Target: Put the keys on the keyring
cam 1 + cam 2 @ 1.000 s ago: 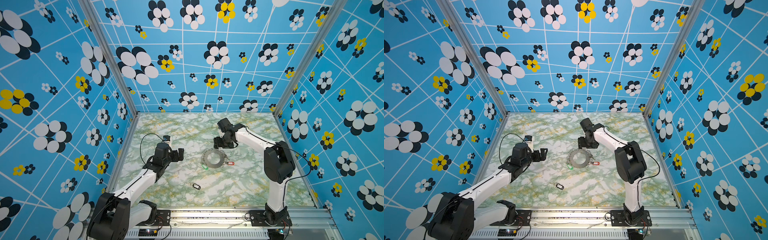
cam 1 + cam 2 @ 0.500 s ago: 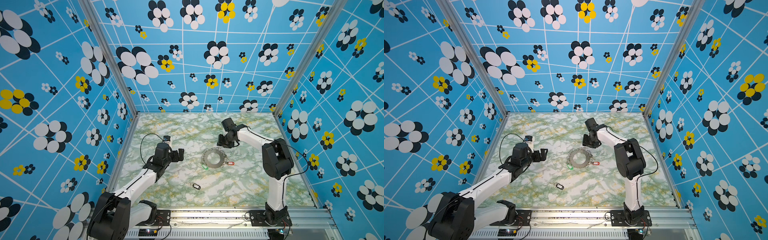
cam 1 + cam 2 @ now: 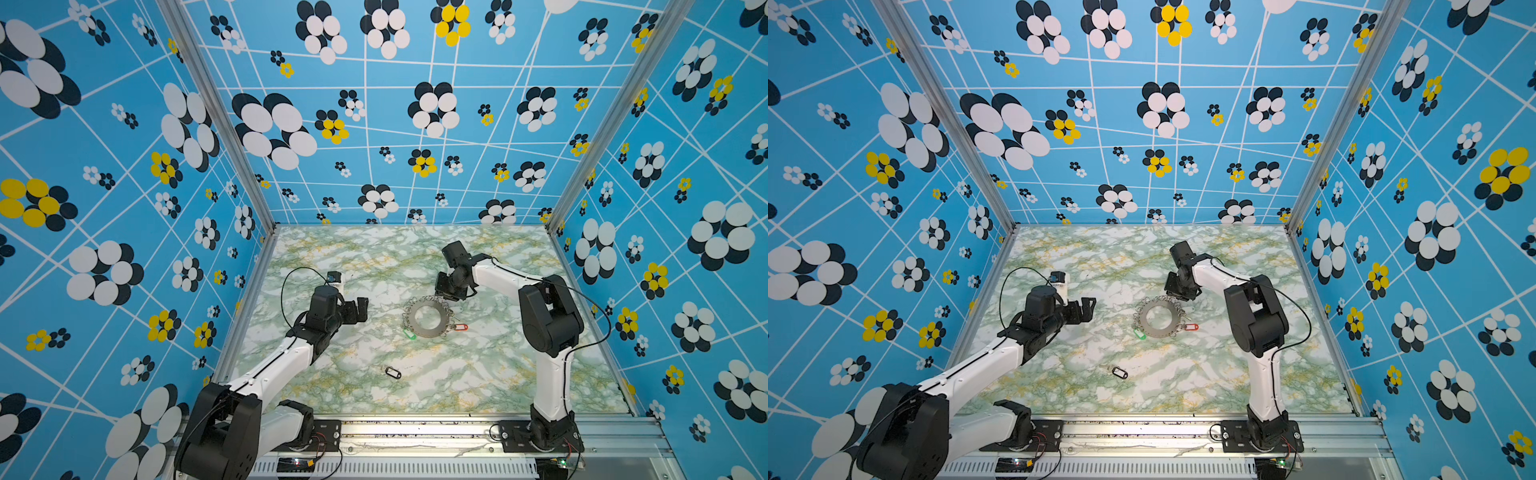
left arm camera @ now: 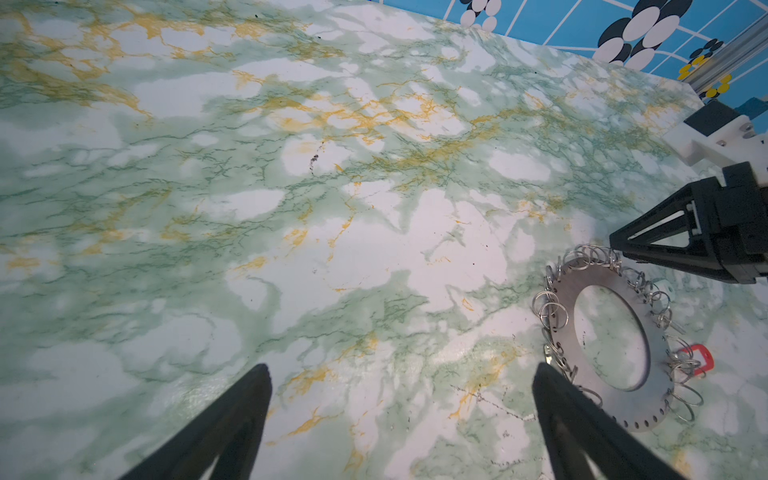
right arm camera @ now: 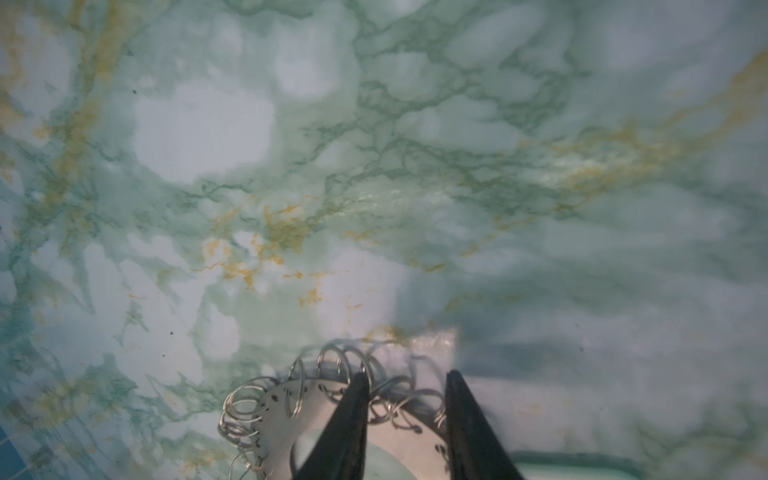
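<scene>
While the left end effector (image 4: 401, 370) gapes, the right end effector (image 5: 407, 376) straddles wire loops (image 5: 243, 409) rimming the flat keyring (image 5: 282, 411) (grip unclear).

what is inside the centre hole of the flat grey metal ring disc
Only green-veined marble tabletop shows through the keyring; a finger of the right gripper hides part in its wrist view.

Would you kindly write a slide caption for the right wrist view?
Right gripper, jaws apart, poised over the keyring's wire loops on the marbled table.
</scene>
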### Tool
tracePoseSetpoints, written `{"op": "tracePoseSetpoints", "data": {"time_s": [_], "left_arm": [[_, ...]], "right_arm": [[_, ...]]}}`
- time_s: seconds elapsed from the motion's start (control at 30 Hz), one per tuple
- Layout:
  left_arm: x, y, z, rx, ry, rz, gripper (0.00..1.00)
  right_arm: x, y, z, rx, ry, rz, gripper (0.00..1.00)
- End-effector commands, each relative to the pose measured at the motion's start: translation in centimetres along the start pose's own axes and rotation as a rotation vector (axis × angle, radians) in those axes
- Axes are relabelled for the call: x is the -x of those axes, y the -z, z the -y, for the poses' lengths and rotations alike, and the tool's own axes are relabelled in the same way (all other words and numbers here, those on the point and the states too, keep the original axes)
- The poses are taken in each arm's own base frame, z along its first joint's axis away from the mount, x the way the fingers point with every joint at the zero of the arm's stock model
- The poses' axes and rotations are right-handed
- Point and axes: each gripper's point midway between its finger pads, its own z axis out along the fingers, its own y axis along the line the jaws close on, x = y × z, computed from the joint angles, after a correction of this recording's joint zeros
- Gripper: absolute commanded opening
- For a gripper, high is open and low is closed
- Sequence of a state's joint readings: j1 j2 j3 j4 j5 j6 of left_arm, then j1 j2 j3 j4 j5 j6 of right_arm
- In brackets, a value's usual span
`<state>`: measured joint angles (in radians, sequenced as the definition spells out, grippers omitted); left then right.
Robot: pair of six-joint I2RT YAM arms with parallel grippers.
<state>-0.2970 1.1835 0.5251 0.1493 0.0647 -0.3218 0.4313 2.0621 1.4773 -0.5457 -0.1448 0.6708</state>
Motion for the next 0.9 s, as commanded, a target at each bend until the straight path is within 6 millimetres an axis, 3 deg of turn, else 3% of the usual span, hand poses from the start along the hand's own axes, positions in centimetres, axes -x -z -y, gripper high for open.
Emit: {"op": "tracePoseSetpoints", "data": {"time_s": [0.0, 0.27, 0.37, 0.53, 0.67, 0.8, 0.87], "left_arm": [[0.6, -0.2, 0.8, -0.026, -0.009, 0.000, 0.99], [0.7, -0.1, 0.8, -0.021, -0.009, 0.002, 0.99], [0.6, -0.2, 0.7, -0.020, -0.008, 0.000, 0.99], [0.6, -0.1, 0.7, -0.020, -0.009, 0.000, 0.99], [0.7, -0.1, 0.7, -0.018, -0.007, 0.004, 0.99], [0.8, 0.0, 0.7, -0.018, -0.007, 0.006, 0.99], [0.9, 0.0, 0.8, -0.019, -0.007, 0.009, 0.99]], "right_arm": [[-0.6, -0.8, 0.7, -0.012, -0.025, -0.025, 0.31], [-0.9, -0.6, 0.5, 0.001, -0.026, -0.031, 0.22], [-0.8, -0.2, 0.6, -0.003, -0.016, -0.021, 0.12], [-0.7, 0.5, 0.5, -0.002, -0.006, -0.009, 0.11], [-0.5, 1.2, 0.2, 0.010, 0.001, 0.003, 0.00], [-0.3, 2.0, 0.0, 0.010, 0.015, 0.016, 0.00], [-0.2, 2.7, 0.1, -0.010, 0.028, 0.028, 0.12]]}}
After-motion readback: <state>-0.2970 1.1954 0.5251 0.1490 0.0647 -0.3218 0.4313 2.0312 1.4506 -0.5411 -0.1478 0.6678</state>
